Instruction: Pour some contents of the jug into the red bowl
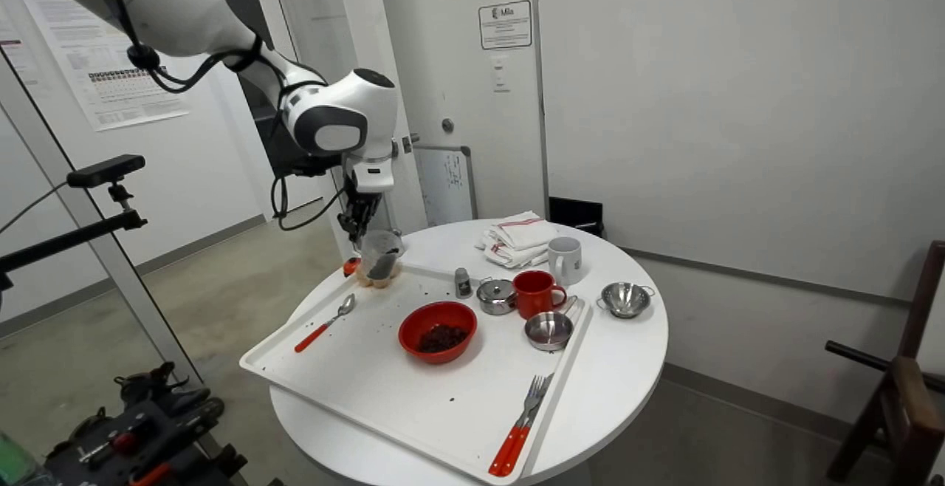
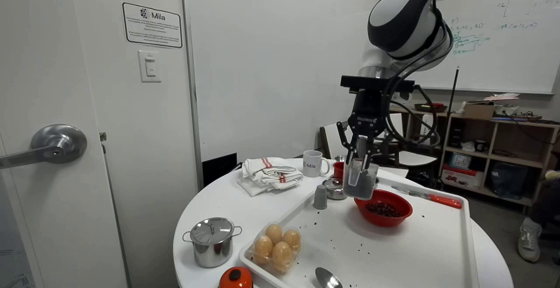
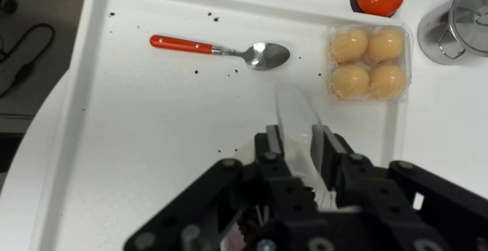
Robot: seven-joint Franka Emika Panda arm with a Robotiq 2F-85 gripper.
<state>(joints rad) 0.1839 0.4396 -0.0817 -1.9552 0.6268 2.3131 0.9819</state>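
Observation:
A clear plastic jug (image 2: 361, 180) with dark contents hangs above the tray (image 1: 347, 390), nearly upright. My gripper (image 3: 299, 138) is shut on its handle (image 3: 295, 110), which runs between the two pads in the wrist view. In an exterior view the gripper (image 2: 360, 152) points down at a tilt with the jug below it. The red bowl (image 1: 439, 357) rests on the tray, holding a heap of small dark pieces. In an exterior view the jug overlaps the edge of the red bowl (image 2: 391, 221), but in another view it appears well apart from it.
Packed eggs (image 2: 282, 253) and a red-handled spoon (image 3: 183, 45) lie on the tray. A grey shaker (image 2: 320, 197), lidded metal pot (image 1: 496, 296), red mug (image 1: 533, 294) and metal cup (image 1: 548, 332) stand near the bowl. Fork and knife (image 1: 517, 434) lie along the tray's edge.

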